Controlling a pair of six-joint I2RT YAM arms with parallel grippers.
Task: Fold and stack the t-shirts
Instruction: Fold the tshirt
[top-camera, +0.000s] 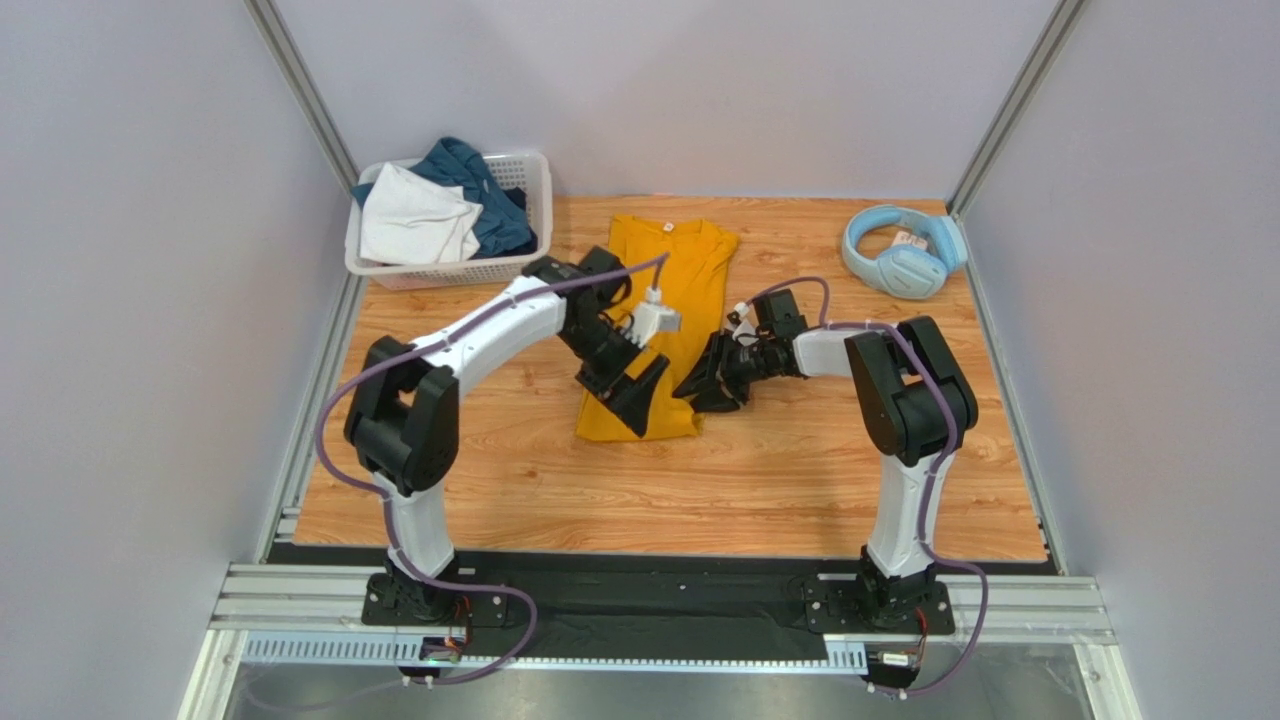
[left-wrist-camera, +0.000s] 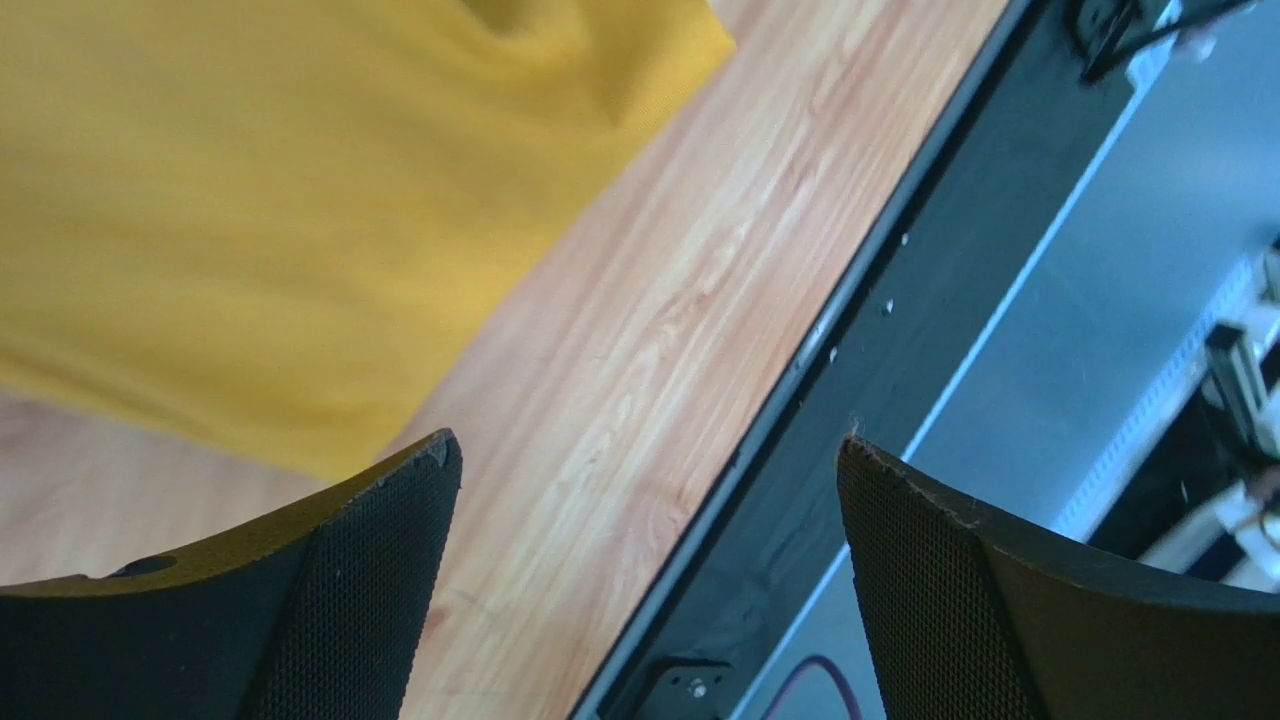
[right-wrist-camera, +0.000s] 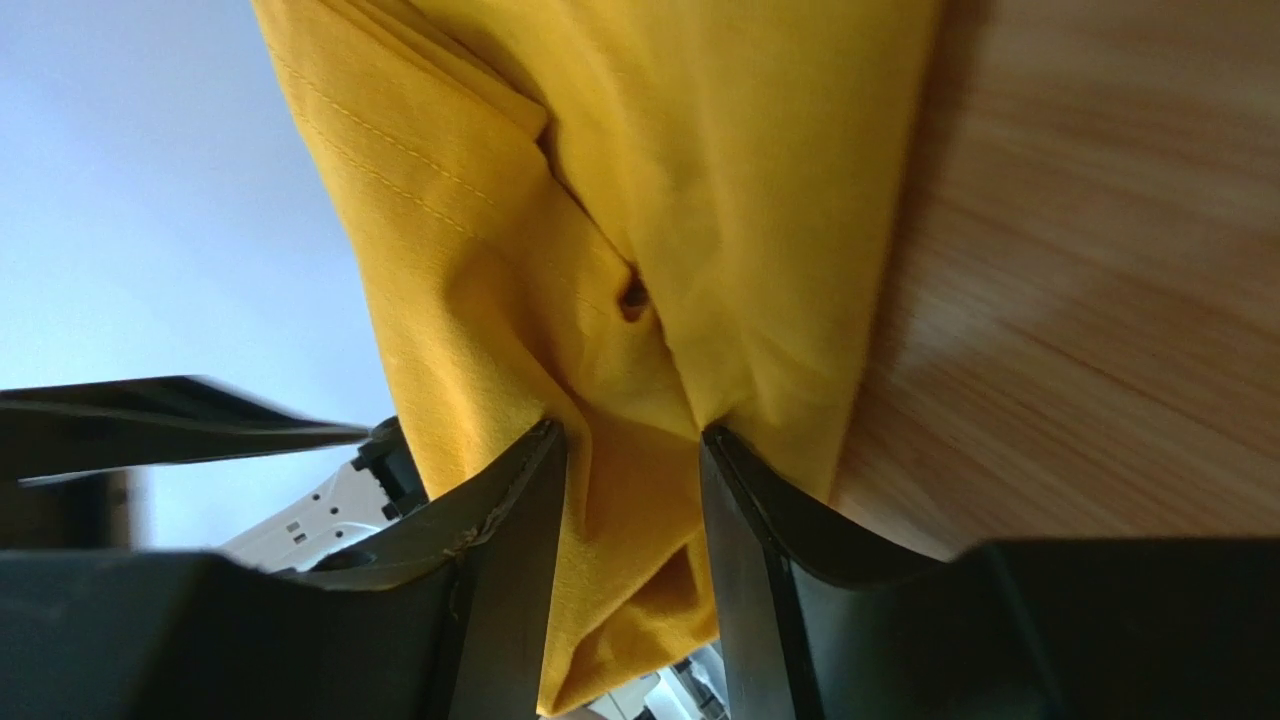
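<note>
Yellow t-shirt (top-camera: 672, 278) — edge pinched, hidden within right hand (right-wrist-camera: 631, 438).

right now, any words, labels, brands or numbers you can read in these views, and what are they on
None can be read in any view.
yellow t-shirt: plain cloth, no print or tag showing.
headphones: a pale patch between the cups may be a label, but it is too small to read.
</note>
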